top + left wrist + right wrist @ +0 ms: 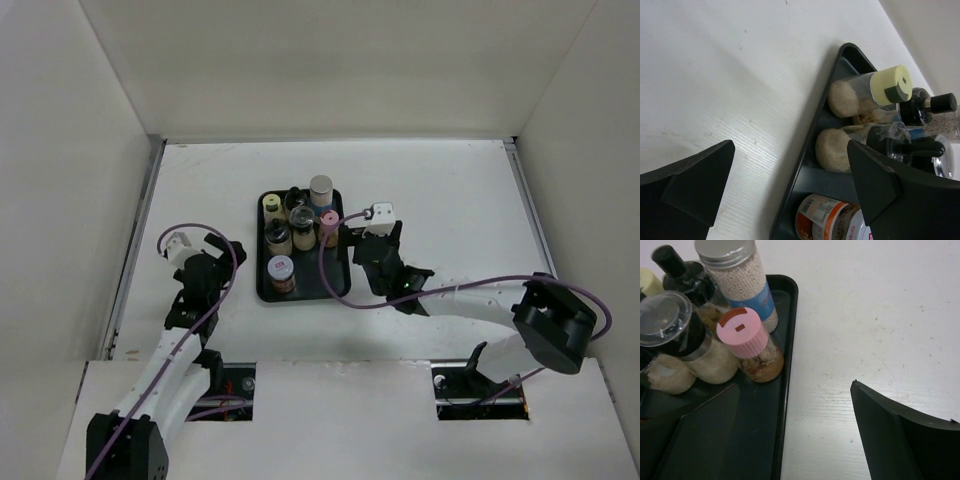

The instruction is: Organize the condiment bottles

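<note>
The left gripper (222, 246) is being held with its jaws spread wide and nothing between them. It is being kept low over the bare table (450, 190), just beside the left rim of the black tray (262, 290). The right gripper (347, 245) is likewise being held wide and empty. It is being pointed at the tray's right rim, near the pink-capped jar (747, 342) but apart from it. Both tools are being judged as parked off the load so that no bottle is nudged.

The condiment bottles (301, 215) are all being carried upright in the tray: 7 bottles are being counted, against 1 tray and 2 grippers. 6 are being kept packed close at the far end, probably so that they stay grouped and brace one another:
- 1 cream-capped jar (875, 90)
- 1 black-topped jar (295, 197)
- 1 tall silver-capped bottle (737, 285) with a blue band
- 1 clear-lidded jar (665, 315)
- the pink-capped jar
- 1 tan jar (278, 238) with a black top

The 7th, a red-and-white labelled jar (281, 272), is being left apart nearer the front. Nothing is being left on the table, so the sorting is being judged as nearly or wholly finished.
</note>
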`<action>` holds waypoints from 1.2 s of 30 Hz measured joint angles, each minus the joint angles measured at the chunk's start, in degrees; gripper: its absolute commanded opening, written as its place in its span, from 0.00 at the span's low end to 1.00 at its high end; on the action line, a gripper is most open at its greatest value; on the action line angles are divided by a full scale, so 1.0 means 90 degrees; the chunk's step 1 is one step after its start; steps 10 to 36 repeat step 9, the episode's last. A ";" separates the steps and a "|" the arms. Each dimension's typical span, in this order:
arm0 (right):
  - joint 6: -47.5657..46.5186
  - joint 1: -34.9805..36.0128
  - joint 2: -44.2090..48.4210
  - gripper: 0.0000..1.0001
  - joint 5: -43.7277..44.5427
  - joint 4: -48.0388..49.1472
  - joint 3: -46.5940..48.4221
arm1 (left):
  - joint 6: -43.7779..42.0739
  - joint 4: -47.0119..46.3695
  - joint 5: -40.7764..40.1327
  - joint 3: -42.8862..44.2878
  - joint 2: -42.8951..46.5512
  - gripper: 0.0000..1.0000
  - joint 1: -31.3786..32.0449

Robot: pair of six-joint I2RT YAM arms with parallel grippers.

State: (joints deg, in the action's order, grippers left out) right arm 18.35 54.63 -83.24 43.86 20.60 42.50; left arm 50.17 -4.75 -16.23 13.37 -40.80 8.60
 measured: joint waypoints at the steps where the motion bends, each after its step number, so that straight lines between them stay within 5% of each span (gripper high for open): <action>1: -0.0029 0.0036 0.0049 1.00 0.0029 0.0070 -0.0029 | -0.0056 0.0155 -0.0039 0.0083 0.0000 1.00 0.0000; 6: -0.0168 0.0107 0.0520 0.47 -0.0109 0.0379 -0.0245 | -0.0231 0.0578 -0.0182 0.0466 -0.0061 1.00 0.0068; 9: -0.0155 0.0107 0.0775 0.29 -0.0199 0.0566 -0.0359 | -0.0270 0.0612 -0.0223 0.0491 -0.0085 1.00 0.0180; 36: -0.0155 0.0107 0.0775 0.29 -0.0199 0.0566 -0.0359 | -0.0270 0.0612 -0.0223 0.0491 -0.0085 1.00 0.0180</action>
